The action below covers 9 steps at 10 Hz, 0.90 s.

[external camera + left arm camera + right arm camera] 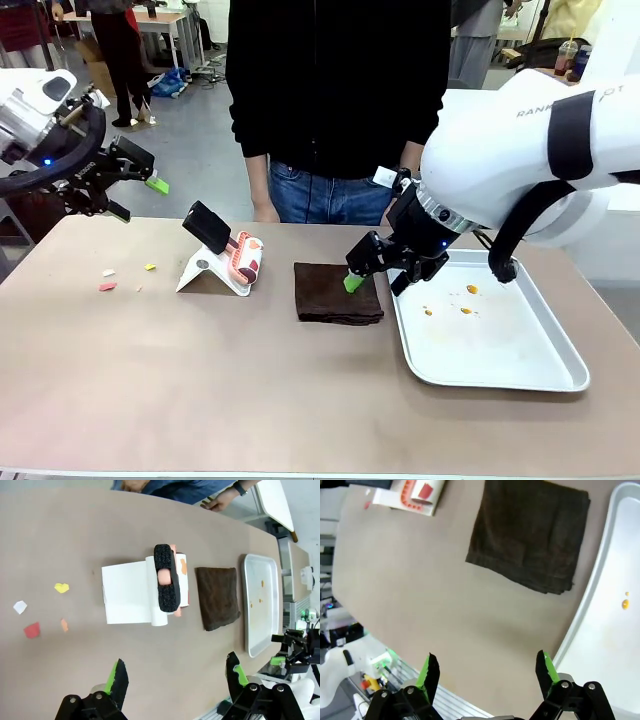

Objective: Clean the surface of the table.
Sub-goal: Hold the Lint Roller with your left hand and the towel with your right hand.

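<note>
The desk [200, 390] spans the whole foreground between the robot and the person, and carries every item of the job. The right gripper [377, 278] hangs with its jaws spread and empty over the far right corner of the folded brown cloth [335, 298], just beside the metal tray [545, 378]. A descent from here could strike the tray rim with one finger. It could also nip only the top fold, so that the cloth opens out when lifted. The left gripper [140, 198], likewise spread and empty, is raised above the far left corner. A careless sweep from either side could flick the small coloured scraps [107, 286] over the edge or knock the lint roller on its white stand. The person's hand [265, 212] lies near the far edge, so a reach in that direction risks contact. The orange spots [471, 290] lie in the tray, not on the desk, and could draw the wipe to the wrong surface. In the front view the right arm hides the tray's far right corner. The left end of the desk is cut off. Contact between finger and cloth cannot be judged there. The scraps are too small to identify, and the black handle hides part of the item beneath it.
</note>
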Each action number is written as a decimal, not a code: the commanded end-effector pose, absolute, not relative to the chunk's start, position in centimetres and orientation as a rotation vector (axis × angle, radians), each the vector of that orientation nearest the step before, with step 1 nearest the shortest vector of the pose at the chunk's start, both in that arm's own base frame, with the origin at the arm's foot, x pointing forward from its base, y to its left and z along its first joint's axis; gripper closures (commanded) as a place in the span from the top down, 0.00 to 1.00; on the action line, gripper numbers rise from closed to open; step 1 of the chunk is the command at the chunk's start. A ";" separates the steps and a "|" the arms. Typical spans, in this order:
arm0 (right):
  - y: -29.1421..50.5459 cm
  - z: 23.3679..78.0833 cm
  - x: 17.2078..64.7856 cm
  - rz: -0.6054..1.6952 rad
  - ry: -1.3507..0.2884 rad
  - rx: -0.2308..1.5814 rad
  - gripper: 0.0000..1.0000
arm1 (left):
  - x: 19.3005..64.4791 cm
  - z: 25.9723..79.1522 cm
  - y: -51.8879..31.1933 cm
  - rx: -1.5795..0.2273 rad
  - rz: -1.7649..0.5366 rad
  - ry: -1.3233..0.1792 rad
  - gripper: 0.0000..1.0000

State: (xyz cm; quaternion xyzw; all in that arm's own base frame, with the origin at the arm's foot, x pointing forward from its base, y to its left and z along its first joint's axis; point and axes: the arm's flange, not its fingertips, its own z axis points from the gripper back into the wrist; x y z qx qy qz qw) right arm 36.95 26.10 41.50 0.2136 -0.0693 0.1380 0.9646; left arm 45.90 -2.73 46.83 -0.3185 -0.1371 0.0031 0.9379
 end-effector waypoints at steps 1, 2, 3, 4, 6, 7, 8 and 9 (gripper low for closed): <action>25.6 40.9 37.8 0.190 -0.157 0.345 1.00 | 45.9 46.8 -2.6 -0.650 0.009 -0.279 1.00; 26.7 40.4 40.0 0.166 -0.147 0.322 1.00 | 47.2 46.7 -2.7 -0.675 0.035 -0.276 1.00; 28.0 39.6 42.9 0.156 -0.136 0.306 1.00 | 49.3 46.5 -2.2 -0.665 0.088 -0.279 1.00; 29.0 38.8 44.9 0.158 -0.098 0.293 1.00 | 50.7 46.1 -2.1 -0.660 0.092 -0.259 1.00; 30.5 37.2 48.1 0.133 -0.053 0.284 1.00 | 52.6 45.3 -2.2 -0.658 0.087 -0.238 1.00; 31.1 36.2 49.2 0.129 -0.034 0.286 1.00 | 53.4 44.7 -2.3 -0.664 0.078 -0.231 1.00; 31.8 35.2 50.0 0.110 -0.022 0.269 1.00 | 54.3 44.0 -2.6 -0.683 0.057 -0.230 1.00; 32.2 34.4 50.5 0.096 -0.005 0.250 1.00 | 55.0 43.3 -2.8 -0.689 0.049 -0.222 1.00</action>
